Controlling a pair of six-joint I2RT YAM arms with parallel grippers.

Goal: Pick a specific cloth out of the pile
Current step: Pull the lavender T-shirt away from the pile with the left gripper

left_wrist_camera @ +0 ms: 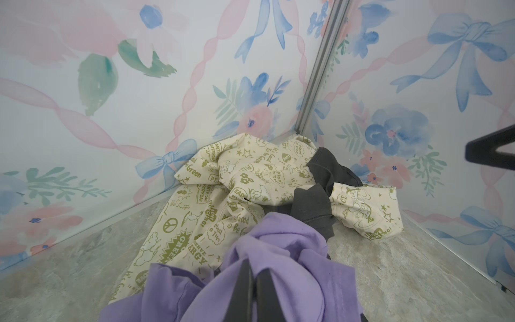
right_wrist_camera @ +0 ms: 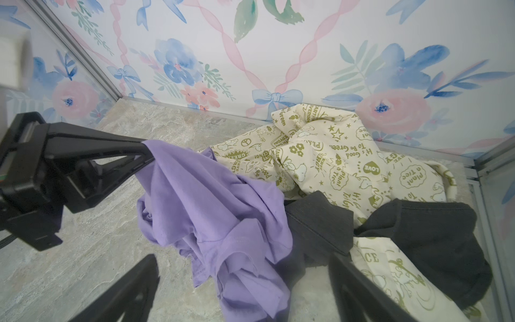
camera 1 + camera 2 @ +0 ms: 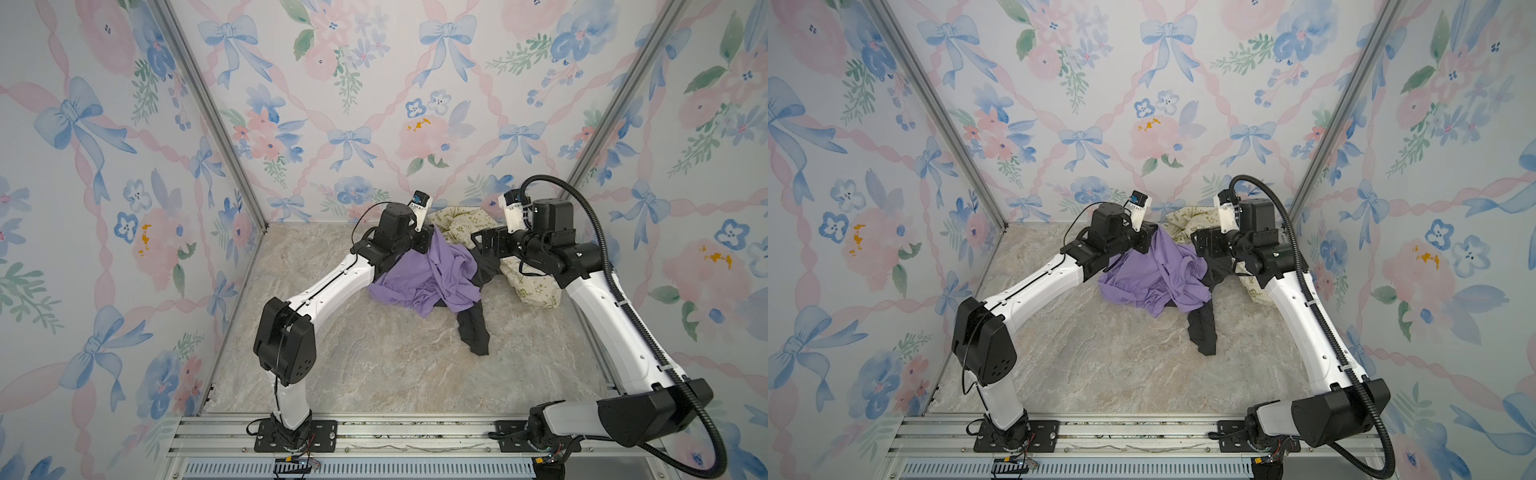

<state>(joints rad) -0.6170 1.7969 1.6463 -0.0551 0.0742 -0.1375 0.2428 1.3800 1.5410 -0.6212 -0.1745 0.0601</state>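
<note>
The lavender-purple cloth lies draped over the front left of the pile, one corner lifted. My left gripper is shut on that raised fold; the right wrist view shows its black fingers pinching the purple cloth. The pile sits by the back wall: a cream cloth with olive-green print and dark grey garments. My right gripper hovers open just right of the purple cloth, holding nothing.
Flowered walls close in the back and both sides, with a metal corner post right behind the pile. The marble floor stretches toward the front rail. A black garment tail reaches forward onto the floor.
</note>
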